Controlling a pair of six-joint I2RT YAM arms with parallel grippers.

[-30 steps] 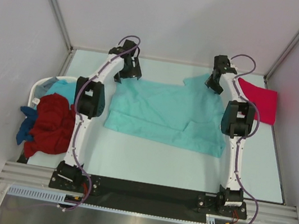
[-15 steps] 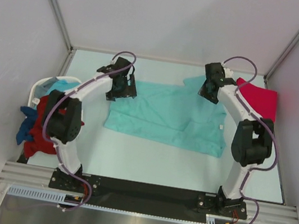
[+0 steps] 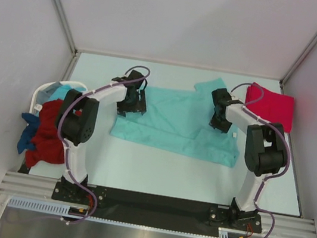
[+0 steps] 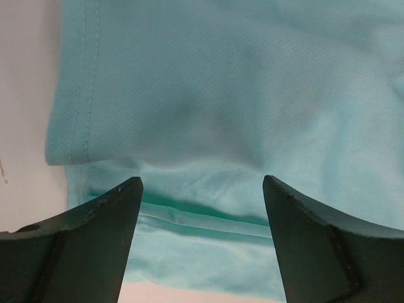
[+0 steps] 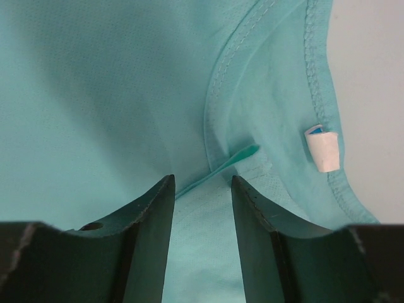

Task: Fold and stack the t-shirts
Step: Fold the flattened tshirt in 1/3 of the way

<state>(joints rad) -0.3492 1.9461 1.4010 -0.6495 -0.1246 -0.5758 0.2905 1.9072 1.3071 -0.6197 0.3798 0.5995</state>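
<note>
Lying shirt: light teal t-shirt (image 3: pixel 170 121) folded over lengthwise mid-worktop, nearer the far edge.
Left gripper (image 4: pixel 202 183): jaws wide apart, over the shirt's left edge.
Right gripper (image 5: pixel 202 180): jaws parted narrowly, beside a white tag (image 5: pixel 322 149).
Far right corner: pinkish-red t-shirt (image 3: pixel 272 107).

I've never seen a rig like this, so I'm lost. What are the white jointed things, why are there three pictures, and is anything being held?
They are two robot arms, a left arm and a right arm, bolted at the table's near edge. The wide picture comes from a fixed camera above and behind them. The close-ups come from a camera on each wrist and show the left pincer and right pincer as dark wedges. Both are open over a light teal t-shirt folded over lengthwise on the table, and they grip nothing. A pinkish-red t-shirt lies far right. A white laundry basket at the left holds dark red clothes and blue clothes.
</note>
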